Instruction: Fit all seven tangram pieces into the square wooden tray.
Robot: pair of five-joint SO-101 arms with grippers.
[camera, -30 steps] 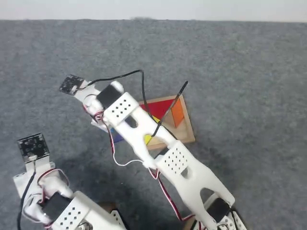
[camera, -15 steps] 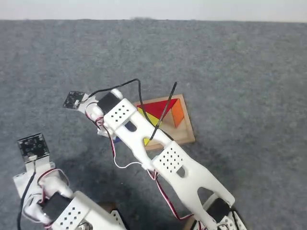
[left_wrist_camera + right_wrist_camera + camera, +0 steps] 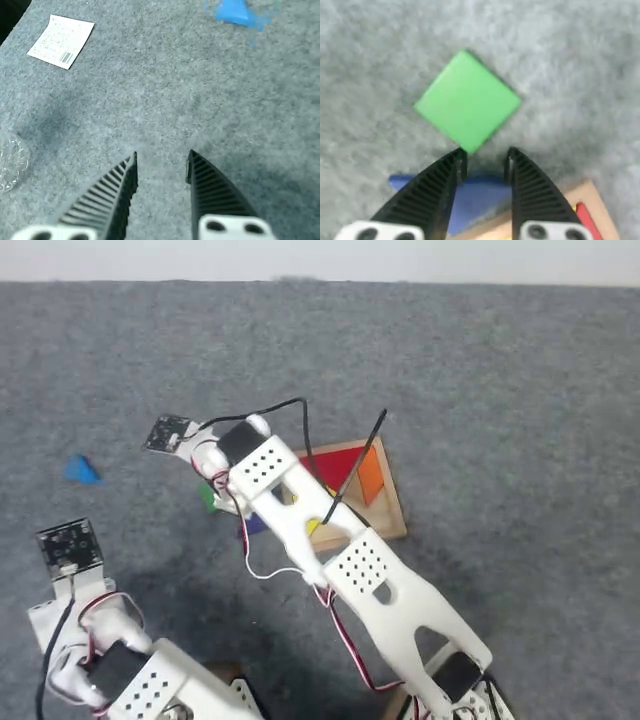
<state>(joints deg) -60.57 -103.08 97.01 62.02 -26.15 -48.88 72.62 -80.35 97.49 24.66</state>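
Note:
The square wooden tray (image 3: 378, 533) lies mid-table with a red piece (image 3: 338, 466), an orange piece (image 3: 370, 476) and a yellow piece (image 3: 314, 526) in it, partly hidden under the right arm (image 3: 300, 520). A green square (image 3: 467, 100) lies flat on the carpet just off the tray's left side. My right gripper (image 3: 485, 154) hovers open over its near corner, above a dark blue piece (image 3: 475, 197) beside the tray corner (image 3: 590, 197). A small blue triangle (image 3: 82, 470) lies far left. My left gripper (image 3: 161, 160) is open over bare carpet, the blue triangle (image 3: 235, 11) ahead of it.
The table is covered in grey carpet. A white paper label (image 3: 61, 34) and a clear plastic thing (image 3: 10, 157) lie off to the side of the left gripper. The left arm (image 3: 110, 660) sits at the near left edge.
The right arm's wrist swung back toward the tray. The green square now shows beside it, and a small blue triangle has appeared on the carpet at far left. The left arm kept still.

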